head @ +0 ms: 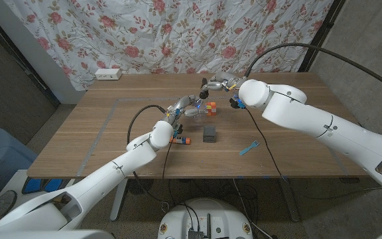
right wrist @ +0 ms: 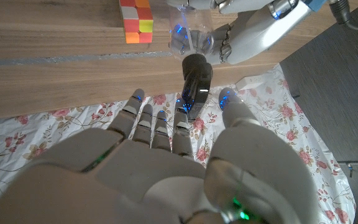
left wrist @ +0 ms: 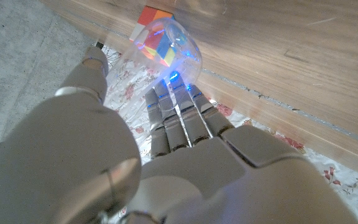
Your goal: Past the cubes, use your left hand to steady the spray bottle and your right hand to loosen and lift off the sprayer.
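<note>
A clear spray bottle [head: 196,110] is held up beside the multicoloured cube [head: 209,108] in the middle of the table. My left hand [head: 184,106] wraps its fingers [left wrist: 178,109] around the bottle [left wrist: 174,51], and the cube [left wrist: 154,36] shows through the plastic. Above it, my right hand [head: 224,85] is open around the black sprayer [right wrist: 196,79]. In the right wrist view the sprayer sits right at the bottle's [right wrist: 189,38] neck, with the left hand [right wrist: 253,31] beside it. I cannot tell whether sprayer and neck are still joined.
A dark grey cube [head: 209,134] and small orange and blue pieces [head: 180,140] lie nearer the front edge. A blue fork [head: 249,147] lies front right. A white power strip [head: 108,74] sits at the far left edge, before the floral curtain.
</note>
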{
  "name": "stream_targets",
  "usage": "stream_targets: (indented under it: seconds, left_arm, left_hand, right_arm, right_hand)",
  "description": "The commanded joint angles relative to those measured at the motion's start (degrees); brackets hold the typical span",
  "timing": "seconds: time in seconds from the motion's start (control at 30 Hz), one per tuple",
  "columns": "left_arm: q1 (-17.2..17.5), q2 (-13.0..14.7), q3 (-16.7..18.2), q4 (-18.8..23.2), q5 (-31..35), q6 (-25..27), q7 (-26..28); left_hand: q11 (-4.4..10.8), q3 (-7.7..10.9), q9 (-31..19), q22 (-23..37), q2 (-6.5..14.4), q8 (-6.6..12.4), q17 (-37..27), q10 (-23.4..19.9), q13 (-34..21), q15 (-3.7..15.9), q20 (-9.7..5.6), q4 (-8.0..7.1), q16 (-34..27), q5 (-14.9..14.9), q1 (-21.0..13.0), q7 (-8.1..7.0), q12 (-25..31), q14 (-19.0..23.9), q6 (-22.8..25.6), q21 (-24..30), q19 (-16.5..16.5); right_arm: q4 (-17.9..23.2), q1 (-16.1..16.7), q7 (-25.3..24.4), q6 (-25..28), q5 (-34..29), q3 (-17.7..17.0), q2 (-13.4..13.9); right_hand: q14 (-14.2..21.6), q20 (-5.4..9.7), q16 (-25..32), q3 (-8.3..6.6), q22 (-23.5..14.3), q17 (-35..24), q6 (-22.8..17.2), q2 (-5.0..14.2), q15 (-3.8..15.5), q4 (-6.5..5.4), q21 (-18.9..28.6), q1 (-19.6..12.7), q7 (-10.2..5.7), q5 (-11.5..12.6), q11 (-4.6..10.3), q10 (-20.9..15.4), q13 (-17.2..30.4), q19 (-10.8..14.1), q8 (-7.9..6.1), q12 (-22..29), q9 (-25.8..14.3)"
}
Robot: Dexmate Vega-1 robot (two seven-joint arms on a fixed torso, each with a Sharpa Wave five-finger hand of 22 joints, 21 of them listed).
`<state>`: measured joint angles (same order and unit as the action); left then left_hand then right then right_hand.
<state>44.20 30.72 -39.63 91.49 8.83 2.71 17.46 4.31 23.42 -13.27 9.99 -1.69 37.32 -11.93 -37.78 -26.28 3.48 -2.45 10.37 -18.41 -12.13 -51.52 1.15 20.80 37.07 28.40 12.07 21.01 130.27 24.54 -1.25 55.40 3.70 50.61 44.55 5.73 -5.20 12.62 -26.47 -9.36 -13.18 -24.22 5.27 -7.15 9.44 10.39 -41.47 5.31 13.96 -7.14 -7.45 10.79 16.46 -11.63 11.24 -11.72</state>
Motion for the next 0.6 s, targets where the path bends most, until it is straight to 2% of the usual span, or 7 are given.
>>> stream_targets:
  seconds: [0.03, 0.27, 0.6]
  left_arm:
    - [0.32, 0.03, 0.16, 0.0, -0.04, -0.14, 0.44]
    - [0.33, -0.13, 0.16, -0.35, -0.14, -0.55, 0.55]
    - [0.47, -0.14, 0.11, -0.32, -0.09, -0.79, 0.6]
  left_hand:
    - [3.74, 0.92, -0.11, 0.13, 7.07, 0.32, -0.13, -4.39, -0.13, 7.21, -3.33, -0.48, 0.07, -0.04, -2.15, -2.24, 0.1, 0.45, 6.95, -0.12, 0.74]
    - [3.72, 0.93, -0.06, 0.14, 7.09, 0.36, -0.17, -4.45, -0.19, 7.22, -3.34, -0.46, 0.1, -0.03, -2.13, -2.26, 0.04, 0.48, 7.03, -0.14, 0.76]
    - [3.63, 0.98, -0.01, 0.14, 7.13, 0.39, -0.15, -4.55, -0.28, 7.17, -3.31, -0.53, 0.23, -0.02, -1.96, -2.26, -0.04, 0.51, 7.08, -0.16, 0.77]
  right_arm:
    - [-0.33, 0.95, 0.49, -1.81, -1.33, -0.93, -0.22]
    - [-1.21, 0.47, 1.09, -1.24, -2.24, -0.37, -0.89]
    - [-1.69, 0.97, 0.4, -0.99, -3.49, -0.11, -1.5]
  right_hand:
    - [0.36, -1.45, 0.29, 1.3, -0.11, -0.27, -0.13, -1.62, -1.07, -0.44, 0.27, 1.44, 0.95, -0.95, -0.9, -0.23, 0.34, 0.44, 0.14, 0.11, 0.05]
    - [0.42, -1.98, 0.32, 1.7, -0.1, -0.28, -0.7, -2.08, -1.49, -0.34, 0.33, 1.68, 0.77, -1.38, -1.17, -0.21, 0.34, 0.7, -0.1, 0.12, 0.04]
    - [0.86, -1.73, 0.48, 1.14, -0.09, -0.22, -3.14, -1.79, -0.69, 0.66, 0.33, -0.48, -1.56, -1.61, -0.76, -0.84, 0.34, 1.0, -1.08, 0.39, -0.08]
